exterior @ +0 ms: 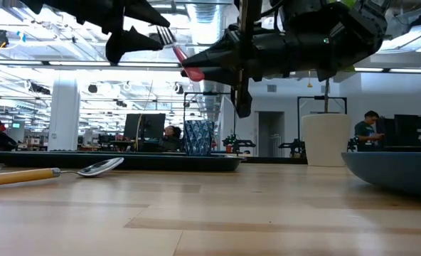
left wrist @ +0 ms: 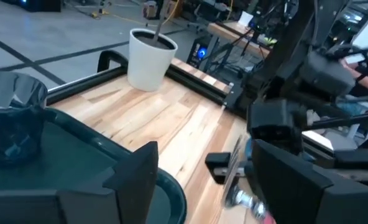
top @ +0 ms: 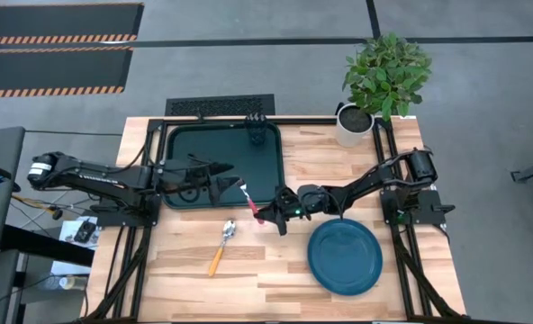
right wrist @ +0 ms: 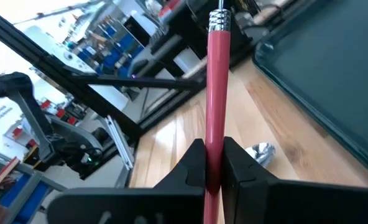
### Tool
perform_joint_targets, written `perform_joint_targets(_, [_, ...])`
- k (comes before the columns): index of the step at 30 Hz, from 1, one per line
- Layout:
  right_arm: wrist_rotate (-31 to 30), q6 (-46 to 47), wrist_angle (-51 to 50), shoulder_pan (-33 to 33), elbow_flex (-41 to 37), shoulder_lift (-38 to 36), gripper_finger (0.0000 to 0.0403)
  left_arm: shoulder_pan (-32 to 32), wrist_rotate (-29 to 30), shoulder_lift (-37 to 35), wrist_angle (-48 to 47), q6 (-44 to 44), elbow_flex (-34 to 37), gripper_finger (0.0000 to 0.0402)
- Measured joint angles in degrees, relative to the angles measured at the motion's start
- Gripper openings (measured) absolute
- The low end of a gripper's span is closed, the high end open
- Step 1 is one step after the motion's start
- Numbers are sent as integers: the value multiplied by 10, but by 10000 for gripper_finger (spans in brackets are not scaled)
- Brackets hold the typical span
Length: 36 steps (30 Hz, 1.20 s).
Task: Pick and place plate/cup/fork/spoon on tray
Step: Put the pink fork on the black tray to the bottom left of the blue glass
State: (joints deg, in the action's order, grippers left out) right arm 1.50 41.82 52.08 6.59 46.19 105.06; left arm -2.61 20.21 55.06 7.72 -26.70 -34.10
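Wooden tabletop [top: 275,270] is still bearing spoon [top: 221,245] and plate [top: 345,256]; only cup [top: 257,136] is sitting in tray [top: 187,144]; right gripper [top: 268,214] is pinching fork [top: 250,200] aloft beside the spread-fingered, empty left gripper [top: 229,183].

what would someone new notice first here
The fork, held in the air above the table by the shut right gripper, tines toward the open left gripper at the tray's edge. Next, the plate on bare wood, away from the tray.
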Motion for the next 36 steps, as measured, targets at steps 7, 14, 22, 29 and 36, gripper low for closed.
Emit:
perform_joint_targets(7, [-1, -2, 6, 0, 0, 0, 22, 0, 0, 1, 3, 3, 5, 154])
perform_joint_targets(14, [-5, -1, 7, -1, 0, 0, 22, 0, 4, 1, 14, 8, 5, 58])
perform_joint_targets(22, [-4, -1, 8, 0, 0, 0, 23, 0, -1, 1, 31, 21, 4, 4])
perform_joint_targets(29, [1, -16, 9, 0, 0, 0, 84, 0, 0, 1, 32, 20, 4, 0])
perform_joint_targets(36, [12, -21, 5, -9, 0, 0, 167, 4, 11, -12, 33, 44, 4, 0])
